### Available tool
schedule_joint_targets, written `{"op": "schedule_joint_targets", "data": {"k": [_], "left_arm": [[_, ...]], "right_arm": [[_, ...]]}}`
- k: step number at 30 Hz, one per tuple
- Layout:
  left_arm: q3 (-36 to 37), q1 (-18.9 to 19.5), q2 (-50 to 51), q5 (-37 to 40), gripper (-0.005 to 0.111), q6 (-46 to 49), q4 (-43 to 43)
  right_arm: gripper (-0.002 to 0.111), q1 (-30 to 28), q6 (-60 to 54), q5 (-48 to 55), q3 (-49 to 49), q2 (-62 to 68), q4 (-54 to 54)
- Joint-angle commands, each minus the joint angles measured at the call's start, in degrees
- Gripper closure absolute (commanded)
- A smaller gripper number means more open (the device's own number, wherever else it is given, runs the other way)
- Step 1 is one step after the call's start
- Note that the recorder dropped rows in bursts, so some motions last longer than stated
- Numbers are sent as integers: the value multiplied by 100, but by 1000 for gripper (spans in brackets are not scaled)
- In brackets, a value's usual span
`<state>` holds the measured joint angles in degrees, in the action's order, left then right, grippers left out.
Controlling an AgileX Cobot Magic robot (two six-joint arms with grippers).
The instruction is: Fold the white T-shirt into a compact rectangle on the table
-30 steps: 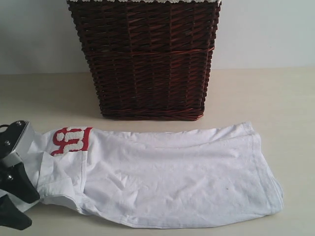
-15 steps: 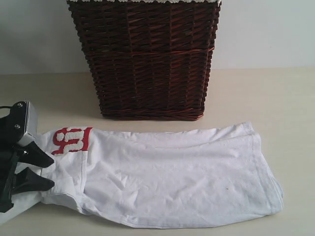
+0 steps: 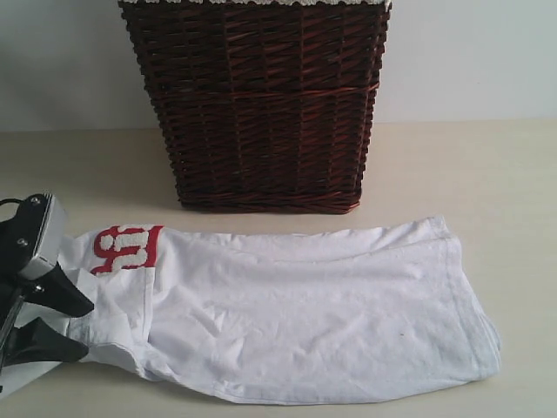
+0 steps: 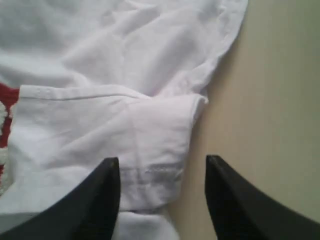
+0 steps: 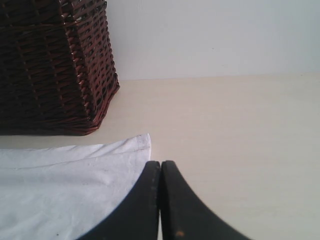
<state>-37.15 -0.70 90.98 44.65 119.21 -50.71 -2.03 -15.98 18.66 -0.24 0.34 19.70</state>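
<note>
White cotton: the white T-shirt [image 3: 296, 322] lies flat on the cream worktop [image 3: 487, 174], folded into a long band just in front of a dark wicker basket [image 3: 261, 104]. Red-outlined lettering [image 3: 126, 248] at its left end. Left end effector [image 4: 162, 158] released, jaws spread either side of the sleeve hem [image 4: 160, 175], gripping nothing. Right end effector [image 5: 161, 162] clenched tight, empty, by the shirt's right-hand corner.

Left gripper [image 3: 87, 328]: 2 black tapered fingers [image 3: 61, 292], grey screwed housing [image 3: 39, 239].

A dark wicker basket [image 3: 261, 104] stands upright against a pale grey-white wall [image 3: 470, 52], a strip of white lace [image 3: 348, 3] edging its top.
</note>
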Motion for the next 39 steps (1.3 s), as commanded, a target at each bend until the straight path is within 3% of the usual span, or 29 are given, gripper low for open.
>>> {"op": "schedule_joint_targets", "data": {"k": [1, 3, 7, 13, 23, 26, 29, 30, 32, 34, 39], "left_arm": [[142, -293, 300, -781, 56, 102, -105], [142, -537, 492, -935, 58, 102, -176], [98, -641, 436, -1651, 107, 102, -403], [98, -641, 127, -1850, 107, 102, -379], [-229, -641, 40, -1265, 105, 102, -210], [-229, -641, 40, -951, 90, -2, 208], [-229, -641, 40, -837, 66, -270, 153], [-229, -641, 40, -837, 65, -282, 15], [-229, -641, 40, -849, 72, -238, -480], [-229, -641, 40, -849, 104, 81, -904], [-229, -641, 53, -907, 107, 106, -1047]], "right_arm": [[108, 4, -27, -21, 24, -34, 6], [108, 4, -27, -21, 24, -34, 6], [108, 4, -27, -21, 24, -34, 6], [108, 4, -27, -21, 24, -34, 6], [108, 4, -27, -21, 24, -34, 6], [108, 4, -27, -21, 24, -34, 6], [108, 4, -27, -21, 24, -34, 6], [108, 4, -27, -21, 24, -34, 6], [108, 4, -27, -21, 24, -34, 6], [108, 4, -27, -21, 24, -34, 6], [108, 4, -27, -21, 24, -34, 6]]}}
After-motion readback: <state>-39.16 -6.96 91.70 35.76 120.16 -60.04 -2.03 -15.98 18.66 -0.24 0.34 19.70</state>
